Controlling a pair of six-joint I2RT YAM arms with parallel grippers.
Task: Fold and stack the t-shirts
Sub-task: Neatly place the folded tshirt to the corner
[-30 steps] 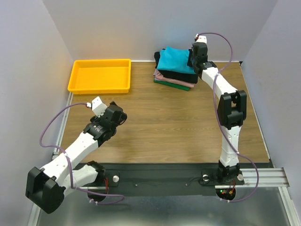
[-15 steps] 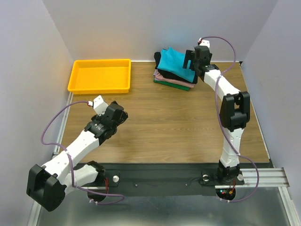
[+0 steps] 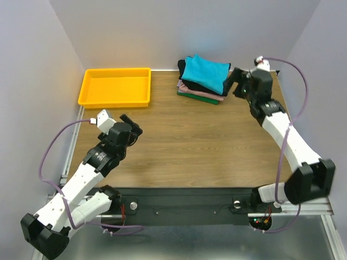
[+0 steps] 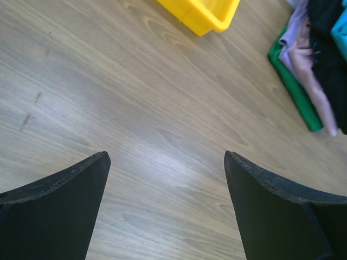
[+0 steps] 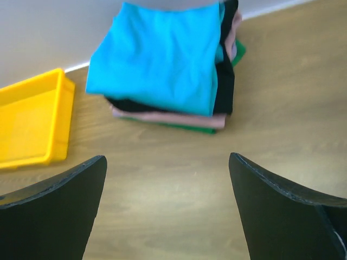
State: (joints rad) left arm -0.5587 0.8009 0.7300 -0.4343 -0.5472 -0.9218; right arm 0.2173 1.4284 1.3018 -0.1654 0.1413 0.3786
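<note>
Top external view has 4 folded soft cloth t-shirts [image 3: 201,81] in 1 stack at the far side of the brown wooden table [image 3: 190,141], right of centre: teal t-shirt [image 3: 205,73] on top, then black t-shirt [image 3: 201,86], pale pink t-shirt [image 3: 201,93] and dark green t-shirt [image 3: 194,97] at the bottom. The right gripper [image 3: 234,82] hovers just right of the stack, jaws spread wide, holding nothing. The left gripper [image 3: 132,123] hangs over bare wood on the left side, jaws likewise apart and empty. A shallow rectangular yellow plastic tray [image 3: 115,103] sits in the far left corner, well apart from the stack
</note>
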